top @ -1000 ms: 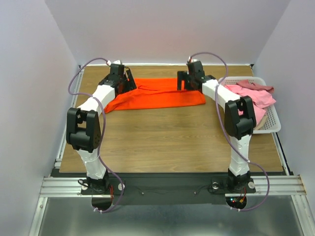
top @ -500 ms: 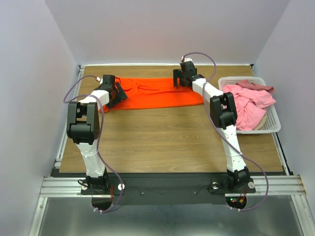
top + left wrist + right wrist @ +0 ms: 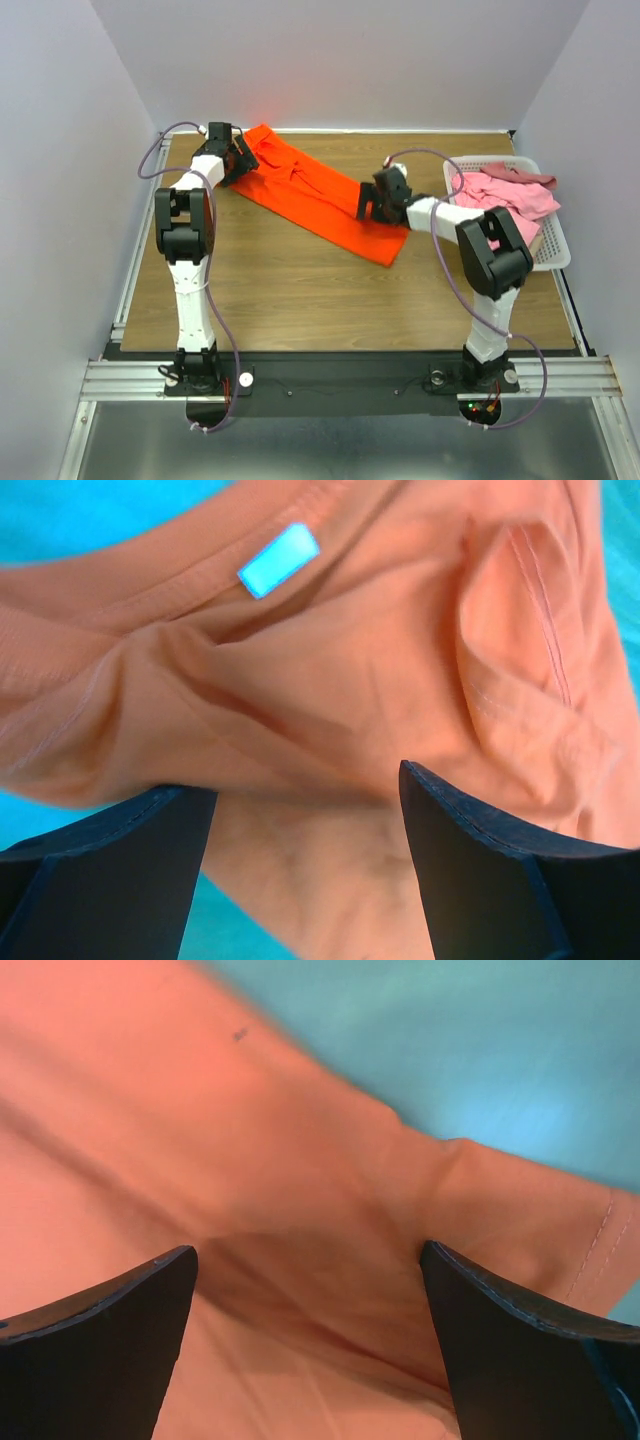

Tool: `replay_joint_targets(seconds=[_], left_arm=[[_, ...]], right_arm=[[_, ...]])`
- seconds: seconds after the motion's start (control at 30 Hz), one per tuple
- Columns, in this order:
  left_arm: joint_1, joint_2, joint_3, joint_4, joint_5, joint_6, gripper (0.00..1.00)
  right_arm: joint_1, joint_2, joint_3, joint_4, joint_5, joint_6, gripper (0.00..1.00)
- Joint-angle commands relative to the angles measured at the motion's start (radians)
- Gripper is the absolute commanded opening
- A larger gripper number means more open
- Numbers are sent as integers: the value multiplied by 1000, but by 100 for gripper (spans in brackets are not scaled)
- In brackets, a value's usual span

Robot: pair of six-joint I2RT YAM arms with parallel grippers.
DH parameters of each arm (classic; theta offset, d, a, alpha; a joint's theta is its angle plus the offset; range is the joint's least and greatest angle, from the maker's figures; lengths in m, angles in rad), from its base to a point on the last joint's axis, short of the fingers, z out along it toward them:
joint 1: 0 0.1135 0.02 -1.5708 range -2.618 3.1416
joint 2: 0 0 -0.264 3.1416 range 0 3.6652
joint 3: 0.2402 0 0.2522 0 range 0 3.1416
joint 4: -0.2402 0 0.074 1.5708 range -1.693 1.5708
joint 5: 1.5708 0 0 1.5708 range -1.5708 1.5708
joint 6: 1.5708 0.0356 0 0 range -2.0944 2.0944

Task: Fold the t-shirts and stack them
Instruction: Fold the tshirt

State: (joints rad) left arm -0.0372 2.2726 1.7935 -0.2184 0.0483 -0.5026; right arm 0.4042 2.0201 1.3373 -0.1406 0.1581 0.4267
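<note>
The bright orange-red t-shirt (image 3: 310,195) lies flat and slanted on the wooden table, from the far left corner down to the middle right. My left gripper (image 3: 238,155) is at its far left end. In the left wrist view that gripper (image 3: 300,790) stands open, its fingers down on wrinkled cloth (image 3: 330,660) just below the collar label (image 3: 278,558). My right gripper (image 3: 368,205) is at the shirt's near right end. In the right wrist view it (image 3: 305,1255) stands wide open, with cloth (image 3: 200,1130) near the hem bunched between its fingers. More t-shirts, light pink (image 3: 505,205) and dusty rose (image 3: 520,176), lie in the basket.
A white slatted basket (image 3: 555,258) stands at the table's right edge, close to the right arm's elbow. Walls close in the table on the left, far and right sides. Bare wood (image 3: 300,290) stretches in front of the shirt.
The orange-red shirt has swung from lying straight across the back to a slant. The left gripper went to the far left corner. The right gripper came nearer.
</note>
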Motion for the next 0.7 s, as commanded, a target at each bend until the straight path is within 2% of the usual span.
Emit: replay_joint_targets(seconds=[0.0, 0.03, 0.07, 0.17, 0.27, 0.37, 0.67], left_arm=[[-24, 102, 174, -122, 58, 25, 84], [-38, 117, 200, -131, 53, 33, 84], [-64, 146, 231, -144, 35, 38, 85], [-96, 192, 338, -183, 27, 27, 84], [-116, 249, 412, -185, 62, 0, 84], [-130, 286, 451, -184, 84, -17, 85], [-155, 303, 537, -167, 97, -40, 85]], right_arm=[[165, -101, -252, -50, -97, 210, 100], [197, -125, -342, -47, -97, 239, 100], [264, -179, -381, -22, -101, 301, 100], [356, -237, -536, 31, -143, 455, 100], [519, -287, -590, 110, -154, 524, 100], [605, -325, -579, 110, -147, 540, 100], [688, -559, -616, 87, -80, 581, 100]])
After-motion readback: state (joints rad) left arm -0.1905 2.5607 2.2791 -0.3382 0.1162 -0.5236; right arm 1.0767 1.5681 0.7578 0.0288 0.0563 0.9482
